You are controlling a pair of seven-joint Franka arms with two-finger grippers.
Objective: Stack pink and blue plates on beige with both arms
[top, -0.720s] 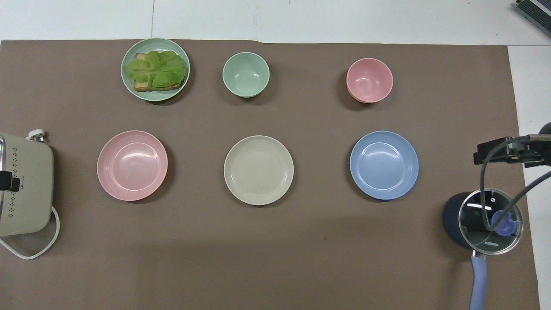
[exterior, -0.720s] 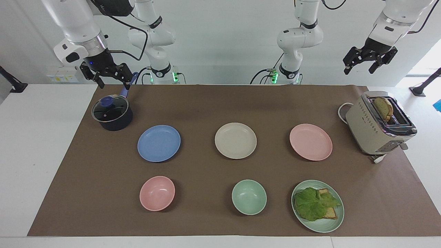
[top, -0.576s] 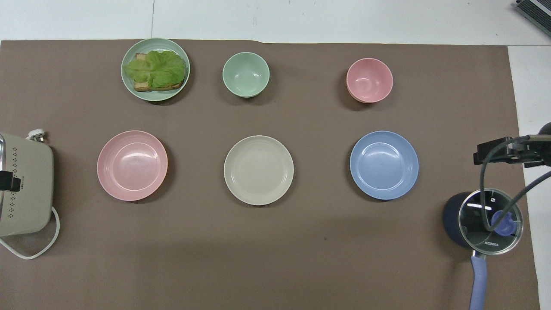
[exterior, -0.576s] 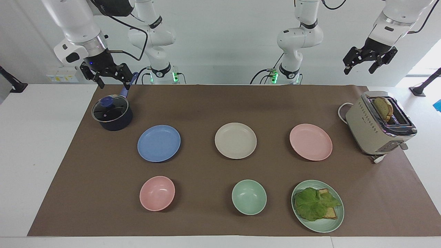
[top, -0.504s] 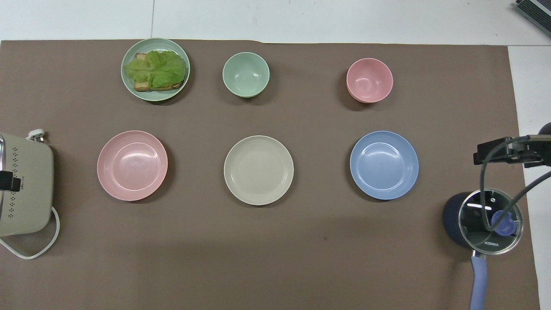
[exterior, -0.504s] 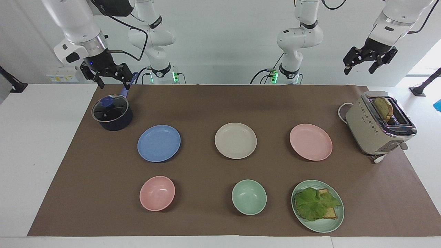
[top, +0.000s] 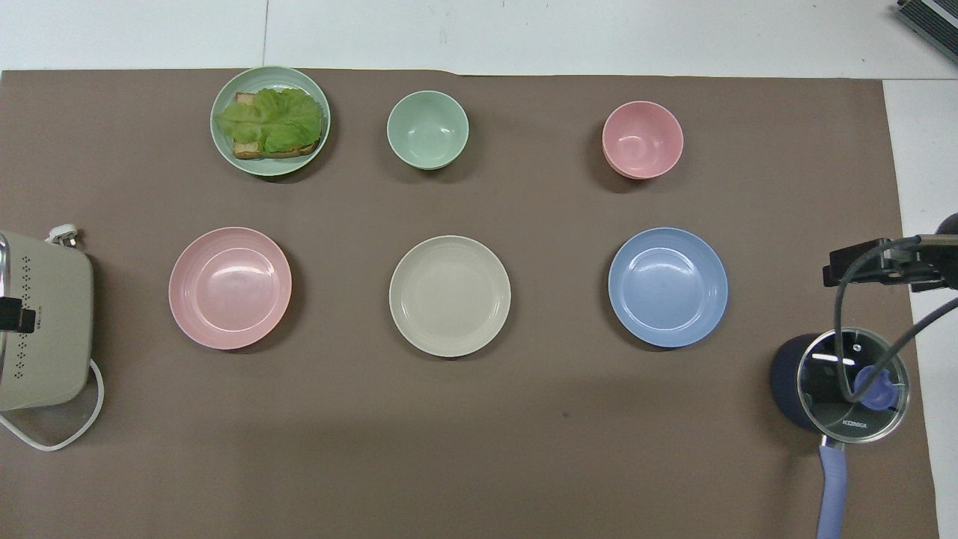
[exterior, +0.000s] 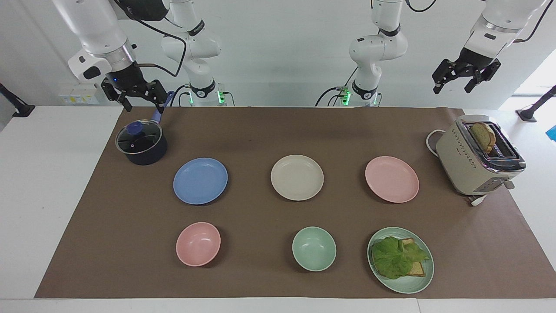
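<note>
Three equal plates lie in a row on the brown mat. The beige plate [exterior: 297, 177] [top: 450, 296] is in the middle. The blue plate [exterior: 200, 181] [top: 667, 287] lies toward the right arm's end and the pink plate [exterior: 392, 179] [top: 230, 287] toward the left arm's end. All three are bare and apart from each other. My right gripper [exterior: 143, 104] hangs open high up near the blue plate, holding nothing. My left gripper [exterior: 454, 87] hangs open high over the toaster, also holding nothing.
A dark pot with a glass lid [exterior: 141, 143] stands near the blue plate. A beige toaster [exterior: 478, 156] holding a bread slice stands near the pink plate. Farther from the robots sit a pink bowl [exterior: 198, 244], a green bowl [exterior: 314, 248] and a green plate with lettuce [exterior: 400, 259].
</note>
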